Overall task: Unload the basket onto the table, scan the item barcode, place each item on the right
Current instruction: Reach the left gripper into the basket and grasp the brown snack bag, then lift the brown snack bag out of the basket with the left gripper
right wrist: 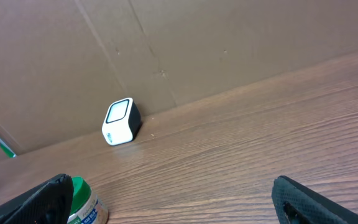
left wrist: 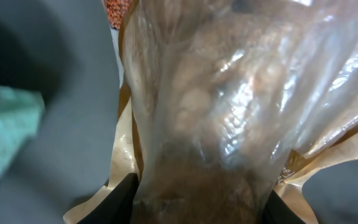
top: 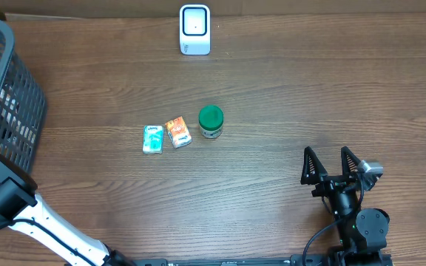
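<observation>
In the left wrist view a tan pouch with a clear plastic window (left wrist: 229, 93) fills the frame, with brown contents inside. My left gripper (left wrist: 197, 202) has its two black fingers (left wrist: 122, 200) pressed against the pouch's sides, down in the grey basket (top: 6, 89). No barcode shows on it. The white scanner (top: 194, 29) stands at the table's far edge, and it also shows as the scanner (right wrist: 119, 121) in the right wrist view. My right gripper (top: 331, 164) rests open and empty at the front right, and the right gripper (right wrist: 179, 205) holds nothing in its own view.
A teal packet (top: 152, 139), an orange packet (top: 178, 133) and a green-lidded jar (top: 211, 122) sit together mid-table. The jar (right wrist: 82, 205) stands well away from my right gripper. Something teal (left wrist: 5, 130) lies beside the pouch in the basket. A cardboard wall backs the table.
</observation>
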Robot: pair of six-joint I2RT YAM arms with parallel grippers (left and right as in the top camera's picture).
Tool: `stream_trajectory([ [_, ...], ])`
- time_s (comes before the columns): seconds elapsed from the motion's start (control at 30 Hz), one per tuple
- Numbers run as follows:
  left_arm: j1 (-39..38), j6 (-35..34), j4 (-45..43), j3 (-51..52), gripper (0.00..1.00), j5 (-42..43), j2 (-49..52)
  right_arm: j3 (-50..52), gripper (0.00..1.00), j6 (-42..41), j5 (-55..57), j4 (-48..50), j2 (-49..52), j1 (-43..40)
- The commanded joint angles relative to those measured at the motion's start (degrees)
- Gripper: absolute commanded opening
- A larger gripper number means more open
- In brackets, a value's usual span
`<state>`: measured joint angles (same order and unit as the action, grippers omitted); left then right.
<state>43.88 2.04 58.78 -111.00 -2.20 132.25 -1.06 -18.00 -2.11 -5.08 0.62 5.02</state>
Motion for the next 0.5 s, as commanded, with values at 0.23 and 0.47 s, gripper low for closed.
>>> stream_trajectory([
  [0.23, -0.4, -4.3, 20.6, -18.4, 0.11, -0.3, 2.8, 0.6, 1.0, 0.0, 0.5, 0.4, -0.5, 0.2],
  [0.47, -0.4, -7.2, 35.3, -42.0, 0.11, -0.3, 2.6, 0.6, 1.0, 0.0, 0.5, 0.4, -0.5, 0.2],
])
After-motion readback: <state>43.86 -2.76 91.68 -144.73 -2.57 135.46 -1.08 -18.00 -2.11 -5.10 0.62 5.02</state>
